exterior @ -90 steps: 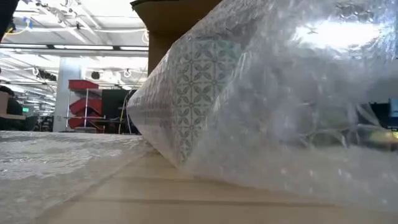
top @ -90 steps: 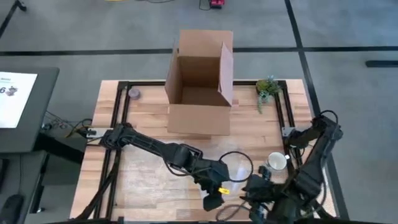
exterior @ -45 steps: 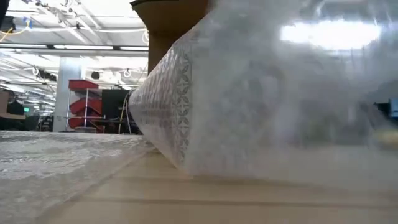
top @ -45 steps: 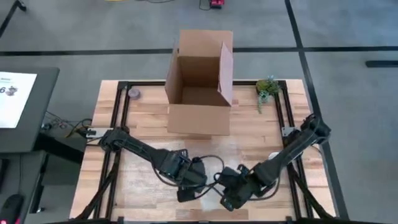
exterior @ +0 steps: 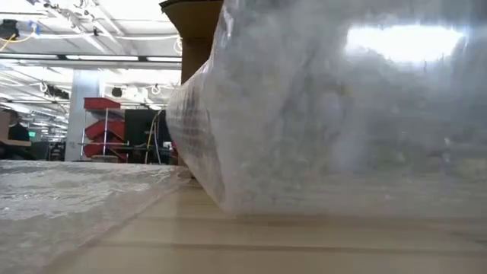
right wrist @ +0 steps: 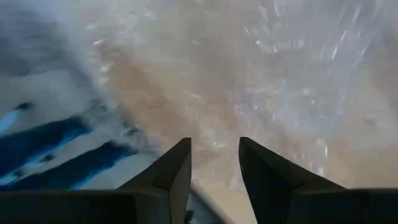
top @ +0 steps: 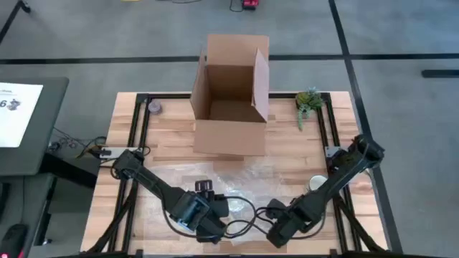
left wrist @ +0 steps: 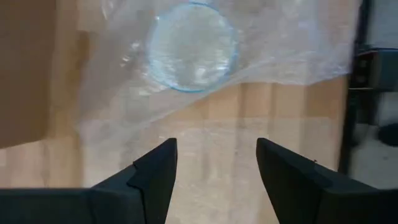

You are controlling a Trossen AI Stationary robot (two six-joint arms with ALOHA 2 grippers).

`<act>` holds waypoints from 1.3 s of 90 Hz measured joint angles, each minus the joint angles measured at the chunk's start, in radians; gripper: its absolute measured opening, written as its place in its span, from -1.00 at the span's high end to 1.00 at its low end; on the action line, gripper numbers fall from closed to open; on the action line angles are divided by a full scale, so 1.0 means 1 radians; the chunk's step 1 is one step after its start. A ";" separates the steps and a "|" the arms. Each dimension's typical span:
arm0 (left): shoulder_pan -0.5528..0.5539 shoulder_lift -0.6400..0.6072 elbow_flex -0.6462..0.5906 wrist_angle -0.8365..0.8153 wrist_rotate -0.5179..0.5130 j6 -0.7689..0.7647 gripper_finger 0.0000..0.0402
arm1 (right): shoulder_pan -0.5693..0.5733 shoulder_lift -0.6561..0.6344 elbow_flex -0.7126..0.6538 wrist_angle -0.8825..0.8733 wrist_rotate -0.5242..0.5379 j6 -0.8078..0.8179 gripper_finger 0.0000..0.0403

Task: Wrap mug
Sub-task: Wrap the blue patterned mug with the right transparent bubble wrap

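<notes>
Wrapping stage: under way, mug already in the bubble wrap at mid-table; the bare white mug at right-centre of the high view is another one.
Bubble wrap (top: 228, 172): mid-table below the cardboard box (top: 231, 97), folded up over the mug.
Left gripper (left wrist: 214, 163): fingers spread, holding nothing, low at bottom centre over the wrap edge, likely to flatten it.
Right gripper (right wrist: 214, 163): fingers apart, empty, bottom centre-right over the wrap.
Plant (top: 308, 100): upper right, clear of work.

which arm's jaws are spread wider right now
The left gripper: its own wrist view shows a wide gap between its jaws over the clear bubble wrap. The right gripper shows a narrower gap.
</notes>
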 joint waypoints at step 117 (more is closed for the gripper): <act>-0.149 -0.339 -0.031 -0.025 0.018 -0.314 0.34 | -0.318 0.245 0.088 0.204 0.070 -0.437 0.99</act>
